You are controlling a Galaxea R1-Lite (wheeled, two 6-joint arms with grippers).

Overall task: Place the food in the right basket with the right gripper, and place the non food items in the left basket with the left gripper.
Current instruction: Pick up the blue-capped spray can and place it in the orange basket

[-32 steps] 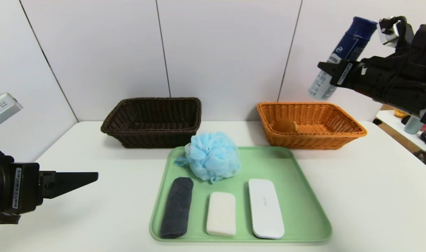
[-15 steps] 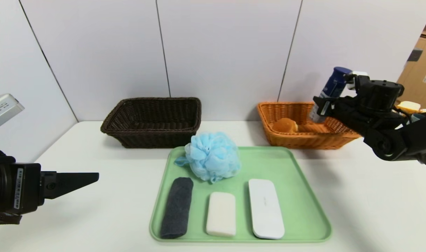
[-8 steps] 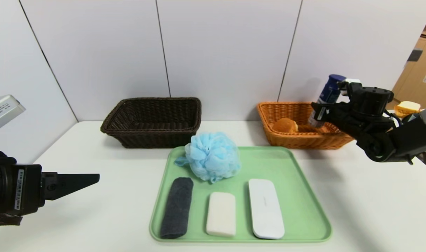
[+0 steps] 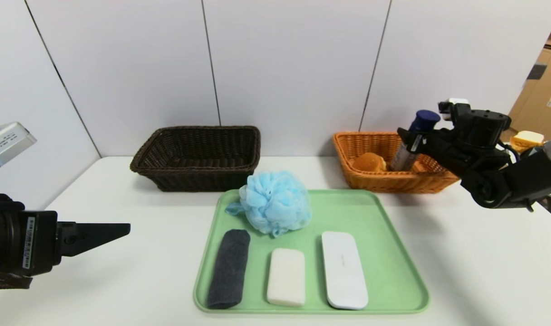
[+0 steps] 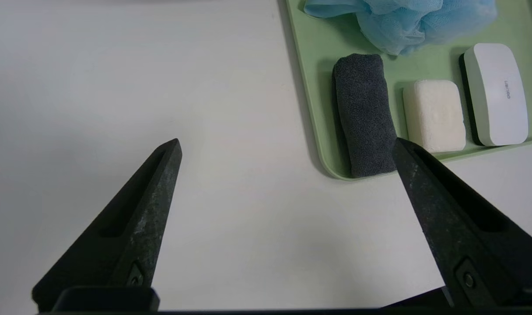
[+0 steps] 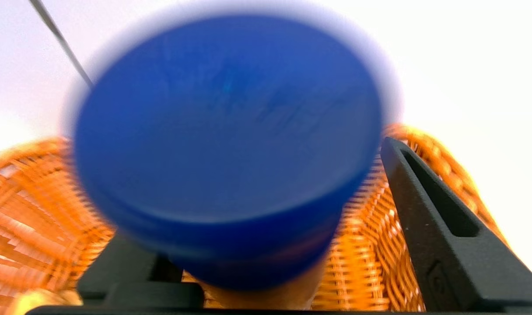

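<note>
My right gripper (image 4: 409,136) hovers over the orange right basket (image 4: 384,184). A blue-capped bottle (image 4: 411,142) stands tilted in that basket, beside a bread roll (image 4: 368,162). In the right wrist view the blurred blue cap (image 6: 226,131) fills the space between the fingers, with a gap to one finger (image 6: 428,218), so the gripper (image 6: 257,183) is open. My left gripper (image 4: 121,229) is open and empty over the table at the left, apart from the green tray (image 4: 393,253). The dark brown left basket (image 4: 198,156) looks empty.
The tray holds a blue bath pouf (image 4: 275,202), a rolled grey towel (image 4: 229,268), a white soap bar (image 4: 286,276) and a white case (image 4: 343,269). The left wrist view shows the towel (image 5: 364,113) and tray edge (image 5: 309,131).
My right arm came down from high on the right with the bottle into the orange basket. The bottle now sits lower and looser between the fingers. The left arm has not moved.
</note>
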